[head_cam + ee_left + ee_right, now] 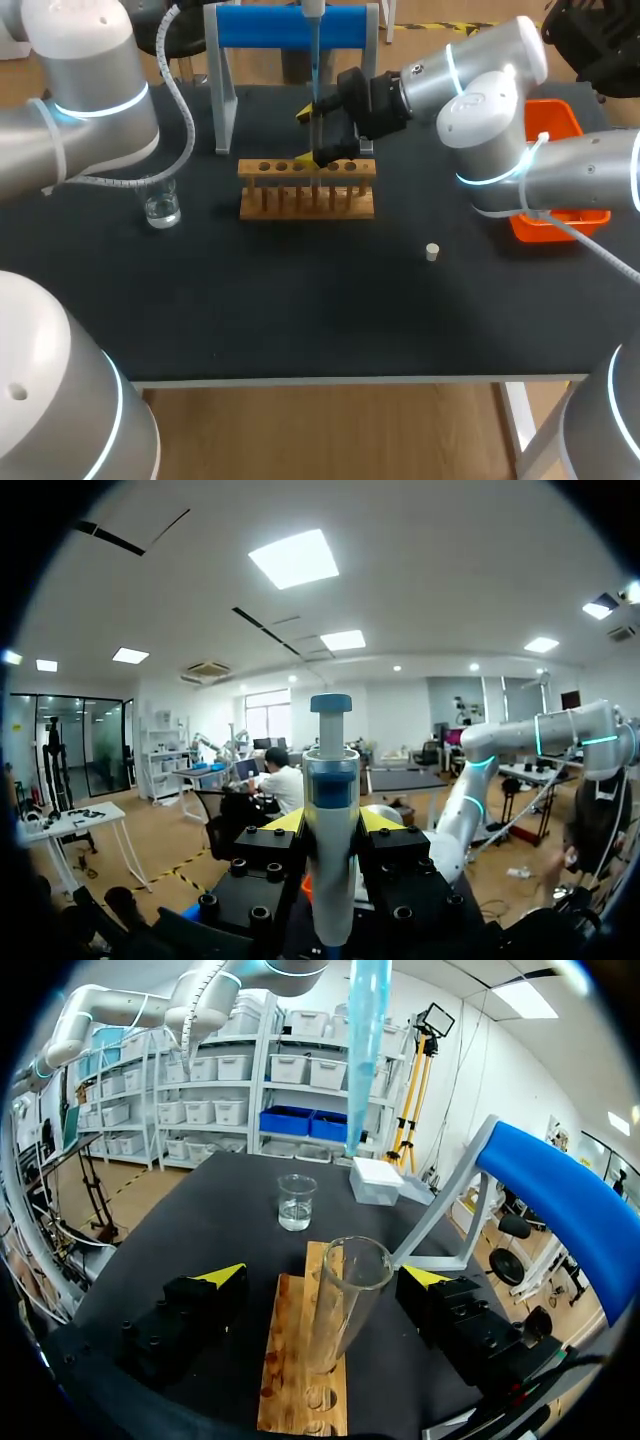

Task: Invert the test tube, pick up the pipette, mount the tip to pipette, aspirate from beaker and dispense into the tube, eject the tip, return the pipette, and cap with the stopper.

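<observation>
In the head view the right gripper (322, 138) sits at the upper middle of the frame, over the wooden rack (306, 190) on the dark surface (300, 310). The right wrist view shows the test tube (340, 1305) standing upright in the rack (290, 1360), mouth up, between the yellow-tipped fingers (225, 1275). They stand well apart and clear of the glass, so this gripper is released. The pipette (313, 45) hangs at the top middle above the rack, its blue tip (365, 1050) pointing down above the tube's mouth. In the left wrist view the left gripper (335, 822) is clenched on the pipette's body (330, 780). The beaker (161, 208) stands at left of the rack, the small white stopper (432, 252) at lower right of it, and an orange bin (560, 125) at the right edge.
</observation>
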{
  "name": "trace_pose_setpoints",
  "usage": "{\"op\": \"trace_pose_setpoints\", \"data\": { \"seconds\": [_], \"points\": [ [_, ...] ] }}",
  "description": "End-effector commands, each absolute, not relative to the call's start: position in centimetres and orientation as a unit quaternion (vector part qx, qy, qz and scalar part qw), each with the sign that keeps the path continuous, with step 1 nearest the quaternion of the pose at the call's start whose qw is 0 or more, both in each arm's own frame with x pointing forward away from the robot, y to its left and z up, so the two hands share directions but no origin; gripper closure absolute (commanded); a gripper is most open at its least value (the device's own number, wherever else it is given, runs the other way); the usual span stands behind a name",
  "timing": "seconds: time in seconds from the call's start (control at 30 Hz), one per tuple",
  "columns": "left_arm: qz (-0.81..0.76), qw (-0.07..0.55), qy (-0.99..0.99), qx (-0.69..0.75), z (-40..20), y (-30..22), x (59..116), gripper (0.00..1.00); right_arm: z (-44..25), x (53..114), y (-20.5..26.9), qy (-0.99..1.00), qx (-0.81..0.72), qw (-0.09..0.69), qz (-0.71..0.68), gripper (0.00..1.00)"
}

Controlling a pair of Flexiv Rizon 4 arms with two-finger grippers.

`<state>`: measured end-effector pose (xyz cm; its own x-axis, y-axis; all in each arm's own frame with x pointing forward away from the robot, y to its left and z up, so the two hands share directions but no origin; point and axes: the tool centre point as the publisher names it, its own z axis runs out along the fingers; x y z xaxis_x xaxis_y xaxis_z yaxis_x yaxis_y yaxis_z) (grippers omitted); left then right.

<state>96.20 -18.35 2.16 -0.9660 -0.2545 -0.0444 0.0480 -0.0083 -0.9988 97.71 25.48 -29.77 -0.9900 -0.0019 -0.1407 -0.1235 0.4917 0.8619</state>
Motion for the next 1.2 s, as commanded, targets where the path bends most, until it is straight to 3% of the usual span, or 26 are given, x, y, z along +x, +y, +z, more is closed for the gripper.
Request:
{"op": "trace_pose_setpoints", "data": {
  "seconds": [0.03,1.2],
  "points": [
    [-0.709,0.107,0.694,-0.072,1.9,-18.3,96.1,1.0,-29.7,97.7,25.4,0.862,-0.036,0.06,0.502,0.0],
    [-0.712,0.094,0.691,-0.083,0.1,-18.5,96.3,1.0,-29.7,97.7,25.4,0.862,-0.036,0.06,0.502,0.0]
  ]
}}
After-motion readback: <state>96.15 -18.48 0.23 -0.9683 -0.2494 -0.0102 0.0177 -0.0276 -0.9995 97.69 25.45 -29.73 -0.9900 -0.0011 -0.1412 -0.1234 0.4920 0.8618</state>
